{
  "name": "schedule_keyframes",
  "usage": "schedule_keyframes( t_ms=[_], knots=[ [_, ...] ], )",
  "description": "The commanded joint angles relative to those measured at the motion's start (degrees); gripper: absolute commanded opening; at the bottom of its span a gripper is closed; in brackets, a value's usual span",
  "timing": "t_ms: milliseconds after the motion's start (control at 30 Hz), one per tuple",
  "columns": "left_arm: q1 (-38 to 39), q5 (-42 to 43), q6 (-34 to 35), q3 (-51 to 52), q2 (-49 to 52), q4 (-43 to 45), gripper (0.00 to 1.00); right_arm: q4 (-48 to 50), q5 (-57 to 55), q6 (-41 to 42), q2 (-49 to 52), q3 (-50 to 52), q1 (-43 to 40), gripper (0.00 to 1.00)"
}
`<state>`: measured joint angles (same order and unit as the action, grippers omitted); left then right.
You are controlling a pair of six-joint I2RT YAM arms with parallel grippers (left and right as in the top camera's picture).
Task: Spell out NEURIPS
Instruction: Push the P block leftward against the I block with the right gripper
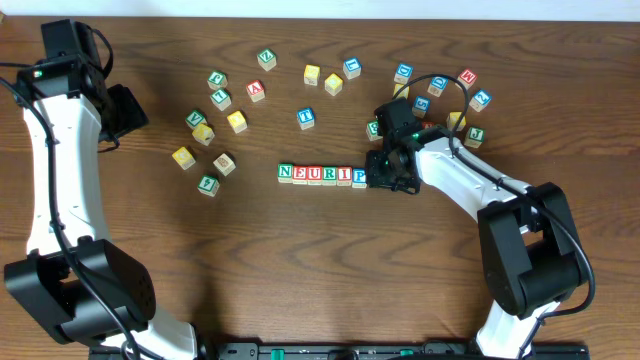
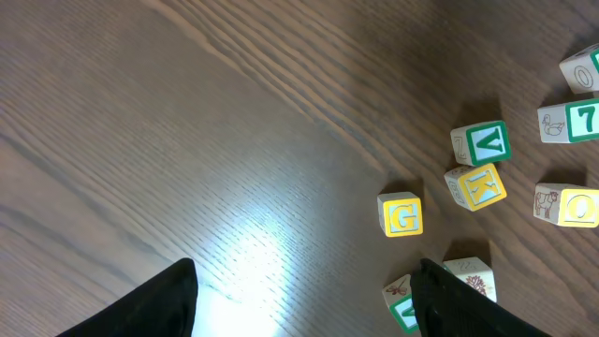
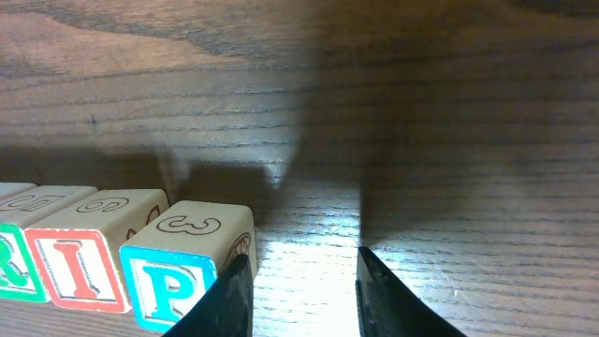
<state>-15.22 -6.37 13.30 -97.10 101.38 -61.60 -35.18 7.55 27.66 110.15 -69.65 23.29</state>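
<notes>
Row of cubes [image 1: 322,175] laid near the middle of the table [image 1: 300,270], touching side by side and reading N, E, U, R, I, P from left to right in the overhead view. Six letters down, then, and only the closing S wanting, with bare wood just past the P cube [image 3: 173,281] as the place for it. Right gripper [image 3: 301,267] low over exactly that bare spot, released, jaws apart with nothing but tabletop between them. One finger just beside the P cube, touching or not impossible to tell. Judged a pause between letters rather than a carry, with no cube in hand. Left gripper [image 2: 307,276] well apart from all this, over the far left of the table, likewise released and empty, fingers spread wide above plain wood. Loose cubes [image 1: 403,72] scattered beyond the row on both sides, among them a yellow G cube [image 2: 402,215], a yellow K cube [image 2: 477,185] and a green V cube [image 2: 485,142] seen from the left wrist. No S legible on any loose face, the overhead lettering being too small to read. Remaining work, as a judgement: finding that last cube, keeping its S upward, and setting it flush against the P without nudging the line.
</notes>
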Motion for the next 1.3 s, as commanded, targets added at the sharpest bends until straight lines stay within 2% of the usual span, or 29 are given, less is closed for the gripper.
schedule_keyframes(
  t_ms=[0, 200, 600, 933, 1267],
  knots=[
    [-0.13, -0.76, -0.09, -0.63, 0.22, -0.31, 0.72, 0.07, 0.17, 0.66, 0.59, 0.24, 0.42, 0.28],
    [-0.13, -0.74, -0.09, -0.63, 0.22, -0.31, 0.72, -3.69, -1.51, 0.55, 0.5, -2.43, 0.33, 0.22],
    [-0.13, -0.74, -0.09, -0.63, 0.22, -0.31, 0.73, -12.55, -0.98, -0.07, 0.11, -4.15, 1.01, 0.23],
    [-0.13, -0.74, -0.09, -0.63, 0.22, -0.31, 0.72, -12.37, -0.98, 1.73, 0.13, -4.04, 4.85, 0.23],
    [-0.13, -0.74, -0.09, -0.63, 0.22, -0.31, 0.72, -10.82, -1.66, 2.34, 0.13, -3.58, 5.68, 0.16]
  ],
)
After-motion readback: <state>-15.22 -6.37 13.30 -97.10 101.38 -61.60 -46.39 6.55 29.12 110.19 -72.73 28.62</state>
